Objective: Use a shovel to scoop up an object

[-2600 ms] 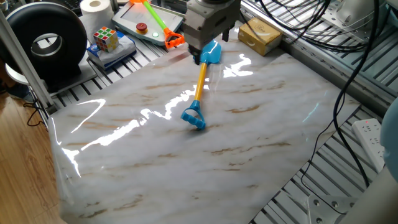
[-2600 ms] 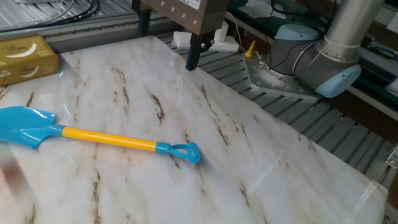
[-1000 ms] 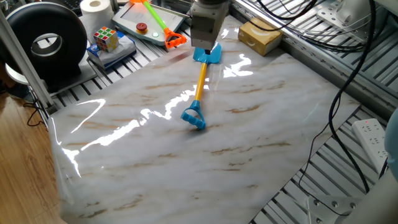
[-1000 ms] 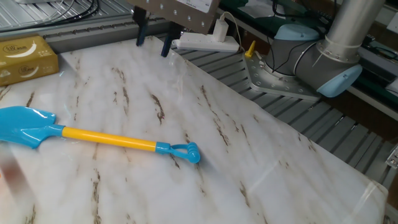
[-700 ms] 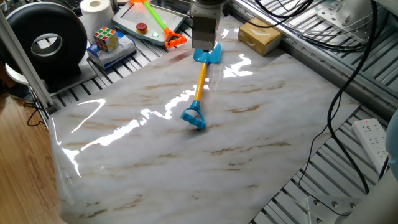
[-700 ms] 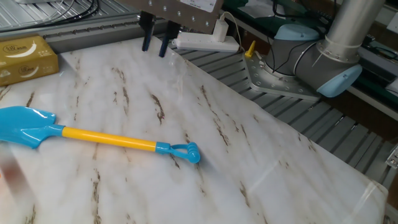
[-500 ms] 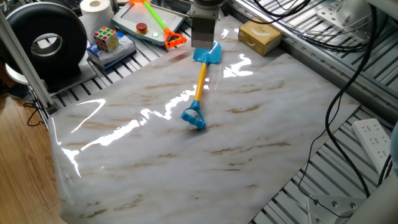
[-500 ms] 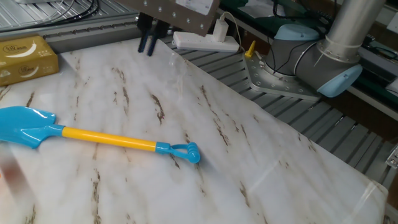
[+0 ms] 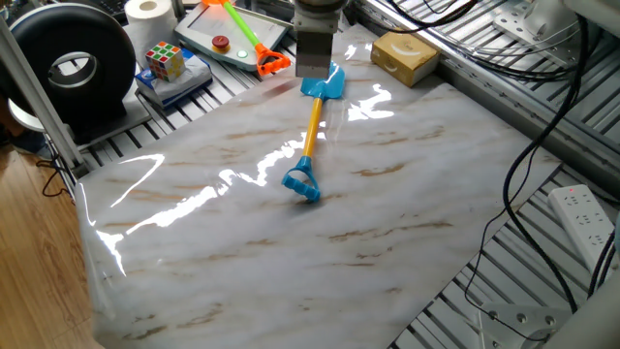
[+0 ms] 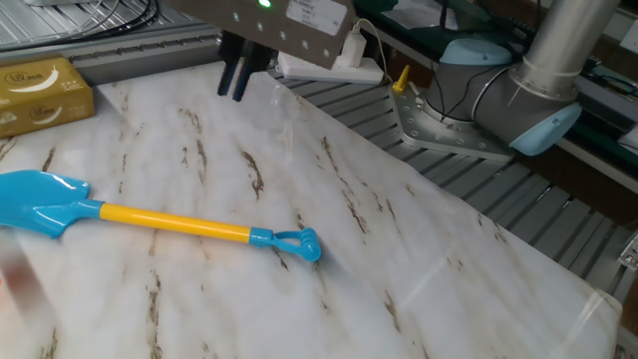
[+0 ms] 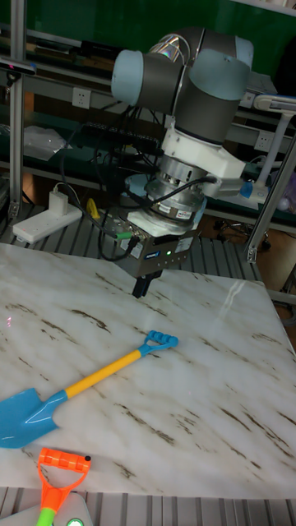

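Note:
The shovel (image 9: 312, 124) lies flat on the marble sheet, its light-blue blade (image 10: 38, 200) toward the back and its blue loop end (image 11: 160, 339) toward the middle. The tan-yellow object (image 9: 405, 56) sits on the sheet at its back edge, beyond the blade, and shows again as the object (image 10: 40, 92) at the left edge. My gripper (image 10: 231, 92) hangs above the table, apart from the shovel, its two dark fingers a little apart with nothing between them. In one fixed view my gripper (image 9: 315, 70) covers the area just behind the blade. From the tall view my gripper (image 11: 140, 289) hovers beyond the loop end.
A green-shafted toy tool with an orange head (image 9: 254, 44) lies on a tray at the back. A puzzle cube (image 9: 165, 61), a paper roll (image 9: 150, 12) and a black round device (image 9: 73, 68) stand at the back left. A power strip (image 10: 329, 68) and cables border the sheet.
My gripper has turned about its wrist, its fingers have moved closer together, and it has drifted slightly along the back edge. The shovel and object have not moved.

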You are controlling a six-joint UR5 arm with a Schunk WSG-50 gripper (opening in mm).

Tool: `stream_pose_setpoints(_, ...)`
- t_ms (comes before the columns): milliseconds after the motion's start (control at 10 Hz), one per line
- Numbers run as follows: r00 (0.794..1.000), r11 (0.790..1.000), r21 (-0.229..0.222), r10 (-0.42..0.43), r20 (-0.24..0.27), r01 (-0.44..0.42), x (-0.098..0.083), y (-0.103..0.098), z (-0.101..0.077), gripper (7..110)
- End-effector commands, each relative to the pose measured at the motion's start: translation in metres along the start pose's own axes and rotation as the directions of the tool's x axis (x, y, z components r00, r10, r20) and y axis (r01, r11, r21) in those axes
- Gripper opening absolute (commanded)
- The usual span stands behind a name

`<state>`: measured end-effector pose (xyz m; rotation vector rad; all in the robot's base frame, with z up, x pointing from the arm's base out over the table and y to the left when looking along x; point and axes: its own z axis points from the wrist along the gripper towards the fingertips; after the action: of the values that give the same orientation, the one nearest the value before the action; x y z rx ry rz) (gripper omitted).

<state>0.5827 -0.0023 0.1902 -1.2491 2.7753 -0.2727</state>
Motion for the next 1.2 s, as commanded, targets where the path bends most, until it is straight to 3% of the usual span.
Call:
stream_pose_setpoints(0,0.999,0.999,-0.031,0.04,-0.012,-0.04,-0.004,0.021,0.004,7)
stream_pose_setpoints(100,0.992,0.992,-0.053,0.116,-0.052,-0.119,0.004,0.028,0.002,7)
stream_pose_setpoints(200,0.966,0.958,-0.153,0.224,-0.126,-0.242,0.016,0.054,-0.005,7)
stream_pose_setpoints(300,0.936,0.923,-0.204,0.286,-0.203,-0.327,0.03,0.067,-0.016,7)
stream_pose_setpoints(400,0.893,0.891,-0.189,0.355,-0.276,-0.413,0.044,0.07,-0.032,7)
stream_pose_setpoints(500,0.865,0.884,-0.132,0.391,-0.313,-0.448,0.057,0.066,-0.049,7)
stream_pose_setpoints(600,0.854,0.885,-0.095,0.405,-0.328,-0.456,0.065,0.064,-0.059,7)
stream_pose_setpoints(800,0.859,0.879,-0.119,0.409,-0.309,-0.461,0.058,0.067,-0.058,7)
stream_pose_setpoints(900,0.88,0.895,-0.113,0.391,-0.269,-0.432,0.051,0.06,-0.054,7)
stream_pose_setpoints(1000,0.93,0.925,-0.151,0.323,-0.177,-0.35,0.031,0.057,-0.05,7)
stream_pose_setpoints(1100,0.944,0.919,-0.221,0.305,-0.129,-0.327,0.015,0.069,-0.052,7)
